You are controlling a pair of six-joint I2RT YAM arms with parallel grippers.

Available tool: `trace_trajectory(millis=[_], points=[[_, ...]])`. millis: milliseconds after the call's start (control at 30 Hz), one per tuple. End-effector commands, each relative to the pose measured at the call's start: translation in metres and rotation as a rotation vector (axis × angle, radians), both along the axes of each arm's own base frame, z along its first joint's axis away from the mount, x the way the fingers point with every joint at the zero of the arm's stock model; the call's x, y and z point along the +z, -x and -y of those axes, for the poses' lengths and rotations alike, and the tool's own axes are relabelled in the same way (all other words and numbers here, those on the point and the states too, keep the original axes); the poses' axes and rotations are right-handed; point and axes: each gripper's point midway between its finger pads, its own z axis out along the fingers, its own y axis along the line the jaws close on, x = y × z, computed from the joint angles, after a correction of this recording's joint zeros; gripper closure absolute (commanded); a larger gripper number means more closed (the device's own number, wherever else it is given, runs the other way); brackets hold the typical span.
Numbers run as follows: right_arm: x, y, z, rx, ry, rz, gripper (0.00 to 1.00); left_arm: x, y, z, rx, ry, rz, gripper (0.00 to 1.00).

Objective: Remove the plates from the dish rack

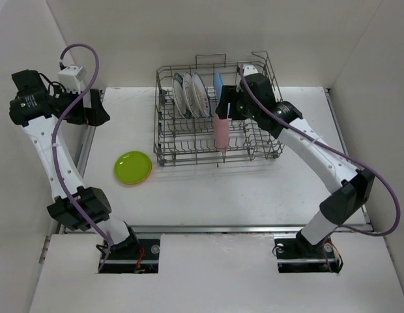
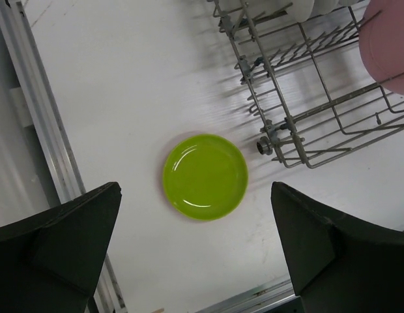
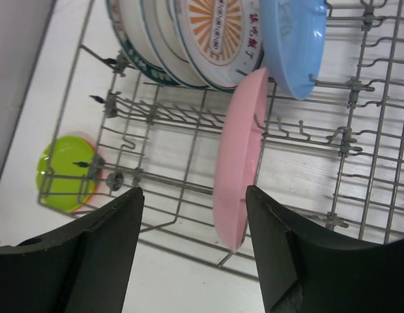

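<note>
The lime-green plate (image 2: pixel 205 176) lies flat on the table (image 1: pixel 208 195), near and left of the dish rack (image 1: pixel 164 140), with an orange plate (image 1: pixel 131 184) edging out beneath it. The left gripper (image 2: pixel 195 186) hangs above, spread wide, holding nothing. Bare table separates this plate from the rack corner. Farther in, the right gripper (image 3: pixel 193 189) is spread over the rack. The pink plate (image 3: pixel 240 163) stands on edge ahead of its gap, apparently untouched. Beyond it stand the light blue plate (image 3: pixel 293 39) and the white plates (image 3: pixel 189 39).

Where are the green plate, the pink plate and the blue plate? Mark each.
Green plate (image 2: pixel 205 176), left wrist view, centre of its face.
Pink plate (image 3: pixel 240 156), right wrist view, middle of its side.
Blue plate (image 3: pixel 294 39), right wrist view, middle of the part shown.
</note>
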Motion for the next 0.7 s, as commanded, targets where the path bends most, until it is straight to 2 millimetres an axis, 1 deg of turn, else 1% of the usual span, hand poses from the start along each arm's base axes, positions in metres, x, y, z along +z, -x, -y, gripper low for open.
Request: trace_trajectory(millis=[0, 67, 100, 133, 167, 200, 233, 300, 333, 367, 433, 467, 500, 533, 567, 600, 633, 667], points=[[-0.05, -0.014, 0.004, -0.01, 0.085, -0.09, 0.3, 0.007, 0.007, 0.004, -0.029, 0.02, -0.009, 0.0], [-0.071, -0.014, 0.004, -0.01, 0.112, -0.129, 0.3, -0.004, 0.008, 0.005, -0.047, 0.029, -0.03, 0.0], [-0.069, -0.019, 0.001, -0.01, 0.097, -0.108, 0.3, -0.005, 0.012, 0.005, -0.042, 0.024, -0.036, 0.0], [-0.082, -0.019, 0.0, -0.01, 0.107, -0.123, 0.3, -0.012, 0.011, 0.004, -0.036, 0.019, -0.043, 0.0], [-0.087, -0.021, -0.001, -0.01, 0.108, -0.124, 0.32, -0.012, 0.016, 0.003, -0.031, -0.009, -0.035, 0.0], [-0.085, -0.022, -0.004, -0.001, 0.096, -0.116, 0.34, -0.015, 0.02, 0.005, -0.031, -0.005, -0.043, 0.0], [-0.09, -0.022, -0.012, 0.032, 0.082, -0.131, 0.45, -0.026, 0.022, 0.003, -0.029, -0.016, -0.057, 0.0], [-0.09, -0.022, -0.02, 0.069, 0.065, -0.124, 0.61, -0.03, 0.031, 0.004, -0.029, -0.04, -0.058, 0.0], [-0.088, -0.025, -0.021, 0.074, 0.065, -0.109, 0.78, -0.035, 0.032, 0.002, -0.02, -0.066, -0.068, 0.0], [-0.078, -0.023, -0.019, 0.074, 0.054, -0.092, 0.85, -0.046, 0.033, 0.004, -0.031, -0.076, -0.101, 0.0], [-0.064, -0.024, -0.014, 0.072, 0.067, -0.044, 0.97, -0.047, 0.036, -0.001, -0.01, -0.122, -0.114, 0.0], [-0.056, -0.022, -0.016, 0.075, 0.072, -0.014, 1.0, -0.049, 0.041, 0.001, -0.022, -0.121, -0.132, 0.0], [-0.038, -0.017, -0.018, 0.083, 0.068, 0.03, 1.0, -0.05, 0.041, 0.001, -0.035, -0.134, -0.127, 0.0], [-0.027, -0.019, -0.014, 0.083, 0.086, 0.066, 1.0, -0.054, 0.044, 0.0, -0.036, -0.14, -0.147, 0.0], [-0.024, -0.018, -0.013, 0.067, 0.114, 0.082, 1.0, -0.054, 0.044, 0.0, -0.036, -0.14, -0.147, 0.0], [-0.004, -0.015, -0.016, 0.061, 0.106, 0.128, 1.0, -0.055, 0.046, 0.0, -0.045, -0.144, -0.151, 0.0], [0.009, -0.016, -0.011, 0.035, 0.101, 0.154, 1.0, -0.055, 0.046, 0.0, -0.045, -0.144, -0.151, 0.0], [0.015, -0.015, -0.014, 0.027, 0.101, 0.169, 1.0, -0.058, 0.047, 0.0, -0.046, -0.139, -0.161, 0.0]])
